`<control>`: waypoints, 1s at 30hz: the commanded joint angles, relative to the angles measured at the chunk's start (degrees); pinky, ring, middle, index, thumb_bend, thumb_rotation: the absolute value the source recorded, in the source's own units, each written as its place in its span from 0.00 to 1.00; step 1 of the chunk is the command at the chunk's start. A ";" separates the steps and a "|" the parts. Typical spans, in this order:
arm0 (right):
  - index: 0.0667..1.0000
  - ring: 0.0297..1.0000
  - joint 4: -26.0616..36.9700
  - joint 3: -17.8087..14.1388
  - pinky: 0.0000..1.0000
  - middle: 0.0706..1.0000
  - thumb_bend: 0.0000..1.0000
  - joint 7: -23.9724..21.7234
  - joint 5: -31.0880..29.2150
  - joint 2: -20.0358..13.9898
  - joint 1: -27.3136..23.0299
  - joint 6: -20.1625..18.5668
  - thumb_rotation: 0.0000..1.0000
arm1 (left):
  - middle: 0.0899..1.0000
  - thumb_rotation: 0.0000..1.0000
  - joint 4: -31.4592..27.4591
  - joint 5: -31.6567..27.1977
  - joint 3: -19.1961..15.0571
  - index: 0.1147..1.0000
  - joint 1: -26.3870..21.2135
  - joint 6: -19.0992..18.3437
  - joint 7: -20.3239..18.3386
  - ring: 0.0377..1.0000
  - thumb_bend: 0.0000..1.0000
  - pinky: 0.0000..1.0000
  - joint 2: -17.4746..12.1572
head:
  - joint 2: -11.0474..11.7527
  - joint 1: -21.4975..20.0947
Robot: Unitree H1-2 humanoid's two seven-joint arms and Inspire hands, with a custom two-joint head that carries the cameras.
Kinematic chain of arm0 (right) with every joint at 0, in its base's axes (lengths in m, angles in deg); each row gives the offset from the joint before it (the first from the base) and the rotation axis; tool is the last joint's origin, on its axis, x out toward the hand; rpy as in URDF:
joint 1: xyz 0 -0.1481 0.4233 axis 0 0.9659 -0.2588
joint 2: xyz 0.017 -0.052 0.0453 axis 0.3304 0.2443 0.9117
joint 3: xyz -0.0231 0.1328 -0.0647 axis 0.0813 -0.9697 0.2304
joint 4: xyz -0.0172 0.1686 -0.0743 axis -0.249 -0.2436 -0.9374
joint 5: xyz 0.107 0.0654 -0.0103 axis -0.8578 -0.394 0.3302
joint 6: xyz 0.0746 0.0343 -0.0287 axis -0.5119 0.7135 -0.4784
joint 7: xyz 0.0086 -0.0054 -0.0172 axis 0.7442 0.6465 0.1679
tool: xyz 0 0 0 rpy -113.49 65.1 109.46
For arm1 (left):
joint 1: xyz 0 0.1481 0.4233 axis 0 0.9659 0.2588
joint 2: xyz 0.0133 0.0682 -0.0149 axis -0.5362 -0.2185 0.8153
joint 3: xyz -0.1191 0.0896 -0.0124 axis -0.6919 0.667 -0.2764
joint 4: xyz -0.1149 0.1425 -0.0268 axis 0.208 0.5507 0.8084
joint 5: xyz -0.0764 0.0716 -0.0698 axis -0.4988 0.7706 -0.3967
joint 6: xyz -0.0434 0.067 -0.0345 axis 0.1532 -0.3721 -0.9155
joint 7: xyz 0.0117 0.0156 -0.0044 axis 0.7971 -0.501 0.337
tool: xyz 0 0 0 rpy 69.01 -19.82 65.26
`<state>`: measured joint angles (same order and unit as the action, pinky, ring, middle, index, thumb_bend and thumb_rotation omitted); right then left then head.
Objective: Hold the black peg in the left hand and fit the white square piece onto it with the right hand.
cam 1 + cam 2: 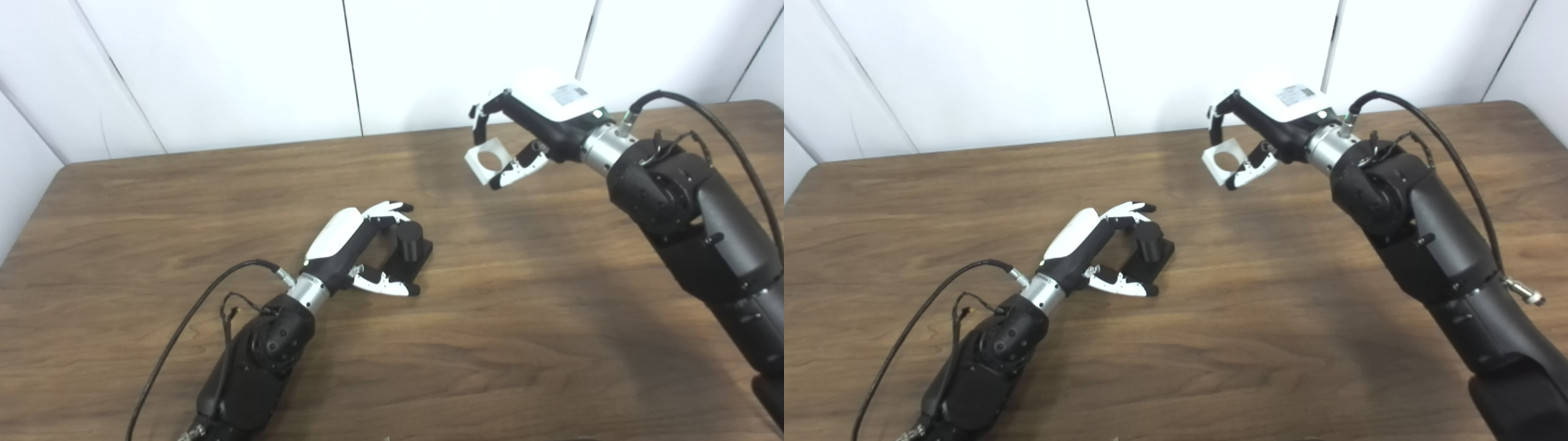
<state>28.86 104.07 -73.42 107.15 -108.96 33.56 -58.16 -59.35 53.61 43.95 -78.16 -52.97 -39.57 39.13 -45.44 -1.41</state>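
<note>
Wood-grain desk (490, 343), matte brown, with white wall panels behind it. The peg (409, 237) is a short black cylinder standing upright on a flat black square base, sitting around the middle of the desk. The left hand (361, 245) is wrapped round it, fingers on the far side and thumb along the near edge of the base. The right hand (527, 125) is up off the desk near the back edge, pinching the white square piece (488, 160), a flat plastic block with a round hole.
</note>
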 commanded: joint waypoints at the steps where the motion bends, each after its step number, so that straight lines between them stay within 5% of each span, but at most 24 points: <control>1: 0.44 0.78 1.92 -1.13 0.73 0.73 0.52 -0.09 -0.31 0.29 -2.89 0.69 0.14 | 0.87 0.15 0.40 0.59 -0.05 0.57 -1.13 -0.94 -0.21 0.93 0.82 0.82 -0.56 | -0.03 -0.03; 30: 0.44 0.79 3.50 1.18 0.78 0.73 0.52 -2.26 -0.06 7.47 -1.69 3.03 0.14 | 0.87 0.15 0.39 0.71 0.19 0.57 -0.94 -0.97 0.25 0.93 0.82 0.82 0.24 | -0.26 0.66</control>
<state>31.30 105.83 -76.81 107.00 -101.81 34.03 -56.75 -59.35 53.66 43.99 -78.15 -53.30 -39.35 39.57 -45.62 -0.70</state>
